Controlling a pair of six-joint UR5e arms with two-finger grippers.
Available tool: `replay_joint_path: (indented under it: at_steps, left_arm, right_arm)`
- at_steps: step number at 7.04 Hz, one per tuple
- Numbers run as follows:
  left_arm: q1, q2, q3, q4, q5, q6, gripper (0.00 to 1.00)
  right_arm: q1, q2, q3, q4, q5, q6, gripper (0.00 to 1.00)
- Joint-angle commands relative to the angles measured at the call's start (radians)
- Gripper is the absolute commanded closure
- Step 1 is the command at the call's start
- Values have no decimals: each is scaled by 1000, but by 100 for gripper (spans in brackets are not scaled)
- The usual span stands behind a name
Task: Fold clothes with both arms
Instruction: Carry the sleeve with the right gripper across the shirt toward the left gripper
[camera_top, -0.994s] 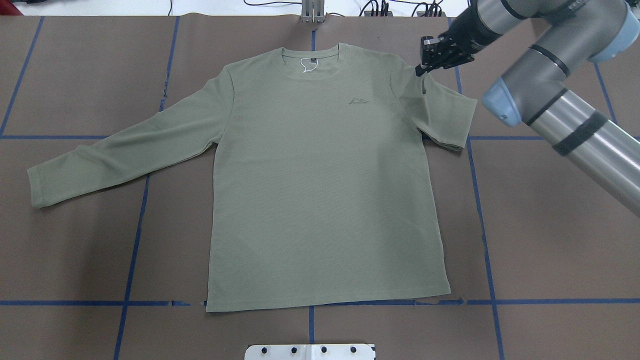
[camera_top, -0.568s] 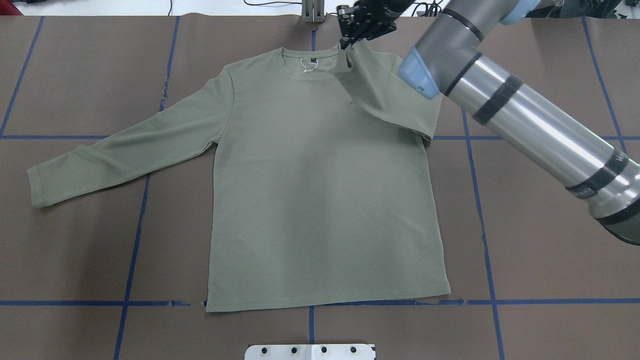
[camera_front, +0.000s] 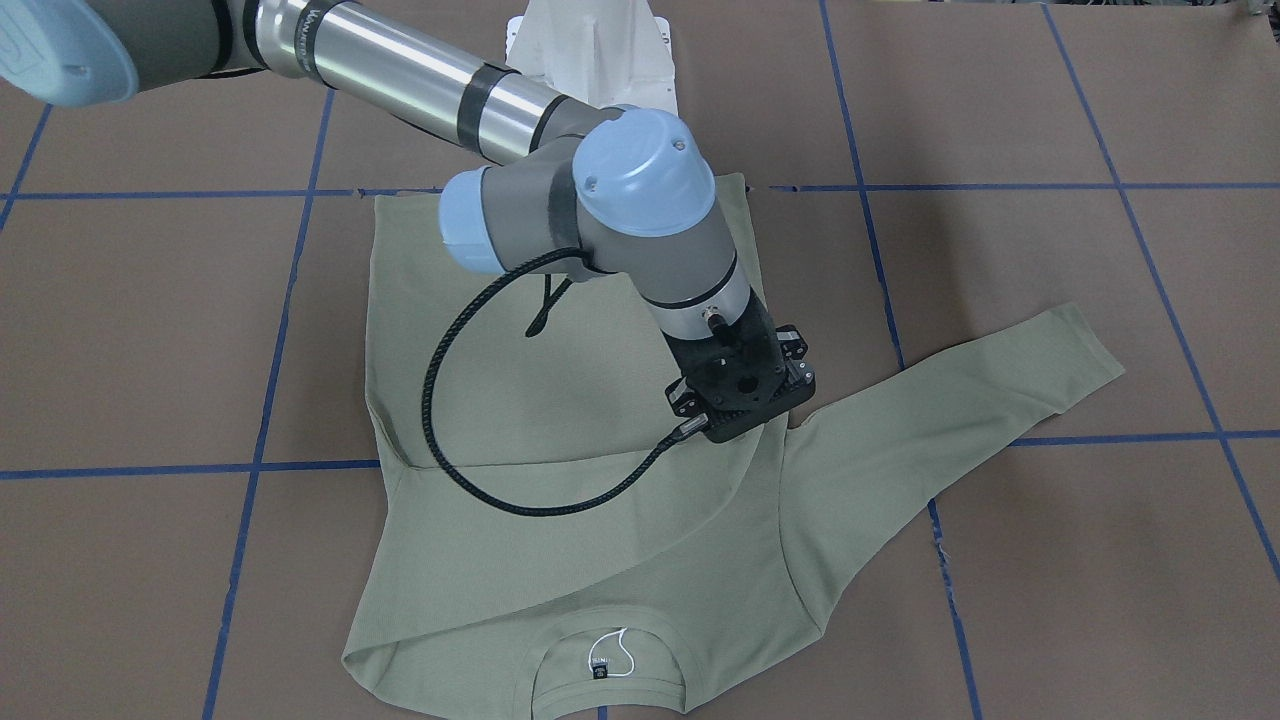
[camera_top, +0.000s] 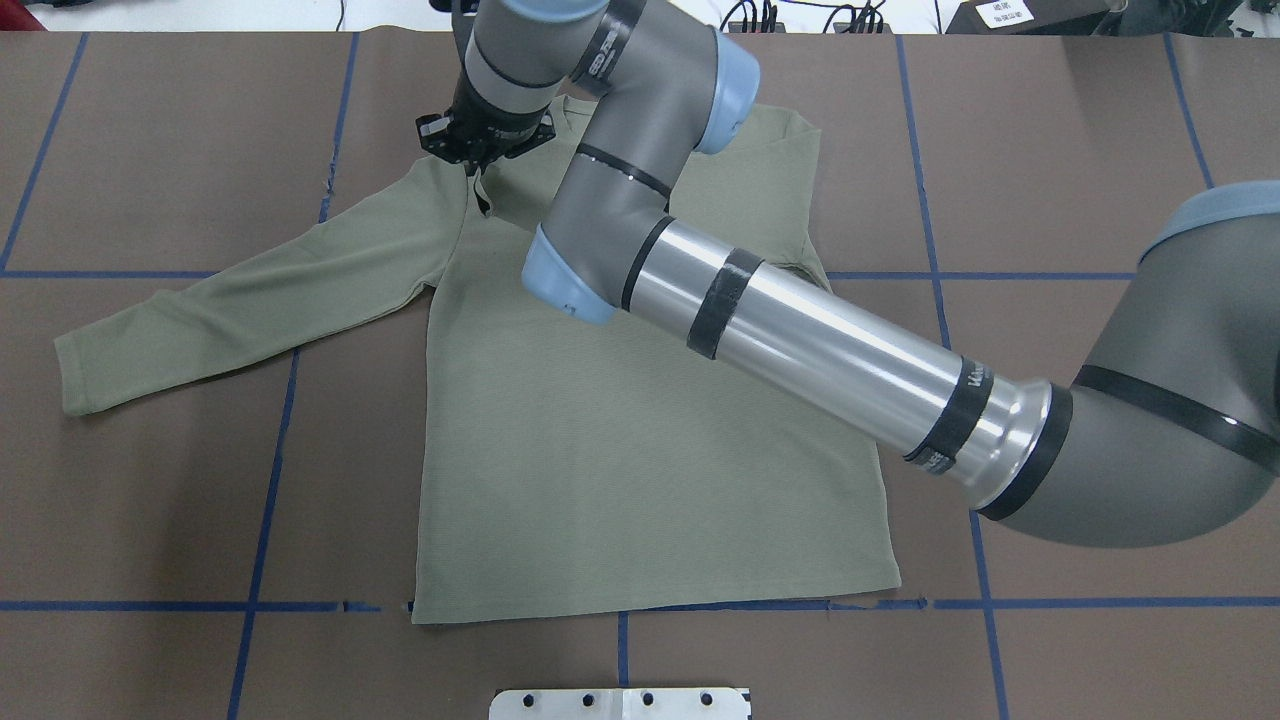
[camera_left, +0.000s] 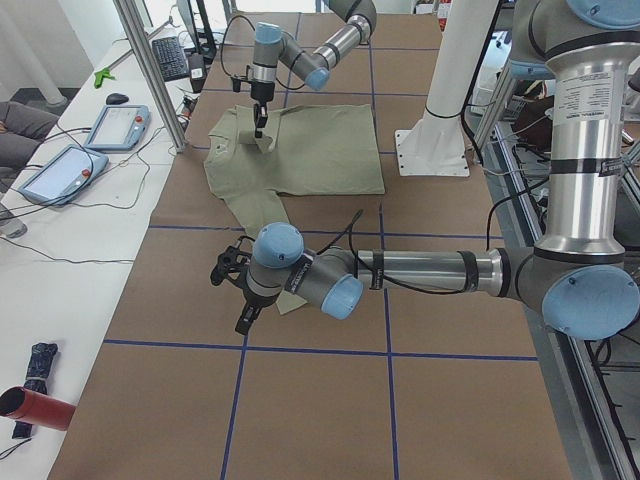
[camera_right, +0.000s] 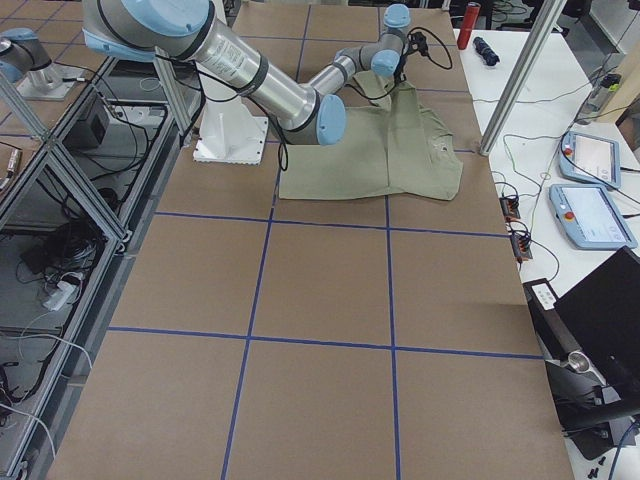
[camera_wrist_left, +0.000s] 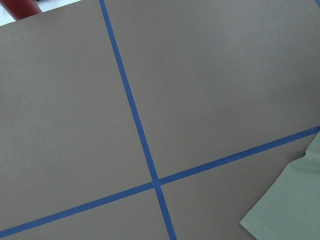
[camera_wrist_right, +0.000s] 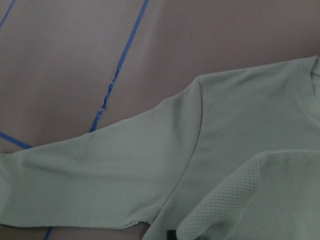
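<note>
Pinches shirt (camera_top: 620, 450) sleeve end in right claw (camera_top: 480, 165), jaws nearly closed, upper left of overhead frame. Lies spread mid-frame on table (camera_top: 150, 500). Cannot tell left claw (camera_left: 243, 320) opening.

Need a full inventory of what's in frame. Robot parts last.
shirt: 1, sage green, flat mid-table, one sleeve folded across the chest
table cover: 1, brown with blue tape grid
pedestal: 1, white, by the shirt's hem
side bench: 1, white, along the table's far edge
handheld screens: 2, grey-blue, on the bench
keyboard: 1, black, on the bench
cylinder: 1, red, at the bench's end
right arm: 1, grey with light-blue caps, across the shirt
right gripper: 1, black, shut on the sleeve
left arm: 1, same colours, near the outstretched cuff
left gripper: 1, black, state unclear
</note>
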Motion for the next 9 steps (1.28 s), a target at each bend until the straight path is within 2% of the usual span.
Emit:
replay_joint_path:
  at_steps: [1, 2, 3, 4, 5, 7, 9]
  left_arm:
    - [0, 4, 4, -1, -34, 0, 0]
    - [-1, 4, 6, -1, -34, 0, 0]
    - [-1, 6, 6, -1, -34, 0, 0]
    - [-1, 6, 6, -3, -34, 0, 0]
    - [0, 3, 9, -3, -31, 0, 0]
    - [1, 1, 19, -3, -33, 0, 0]
    - [1, 6, 19, -1, -31, 0, 0]
  right_arm:
    - [-63, 4, -50, 3, -75, -2, 100]
    - [-64, 10, -88, 5, -101, -4, 100]
    - [-66, 60, -169, 8, -140, -7, 100]
    - [-69, 94, -241, 82, -189, -8, 87]
    - [-75, 103, -254, 224, -293, -2, 3]
    - [-102, 120, -256, 247, -384, 15, 1]
    - [-116, 126, -256, 247, -389, 25, 1]
